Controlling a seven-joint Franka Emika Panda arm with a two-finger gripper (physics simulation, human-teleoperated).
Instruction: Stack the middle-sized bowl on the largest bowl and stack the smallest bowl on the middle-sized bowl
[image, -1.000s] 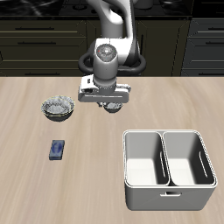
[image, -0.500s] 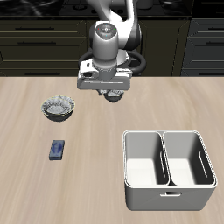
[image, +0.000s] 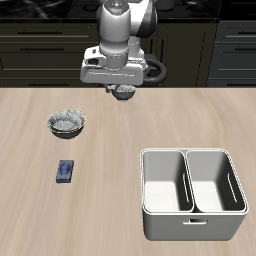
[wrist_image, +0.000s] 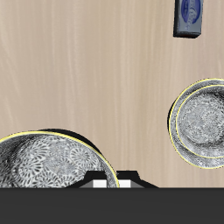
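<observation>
On the table, the largest bowl (image: 67, 124) (wrist_image: 178, 131) stands with the middle-sized bowl (image: 66, 121) (wrist_image: 206, 121) nested inside it; the wrist view shows two concentric round rims there. My gripper (image: 121, 94) (wrist_image: 112, 179) hangs high above the table, farther back than that stack and off to its side. It is shut on the rim of the smallest bowl (image: 122, 93) (wrist_image: 48, 164), a grey bowl with a dark patterned inside that hangs just below the fingers.
A small blue block (image: 66, 171) (wrist_image: 190, 15) lies nearer the table's front edge than the bowl stack. A white two-compartment caddy (image: 192, 213) stands at the front on the other side. Dark cabinets run behind the table.
My gripper has risen and moved sideways toward the bowl stack, carrying the smallest bowl with it. The stack, the blue block and the caddy have not moved.
</observation>
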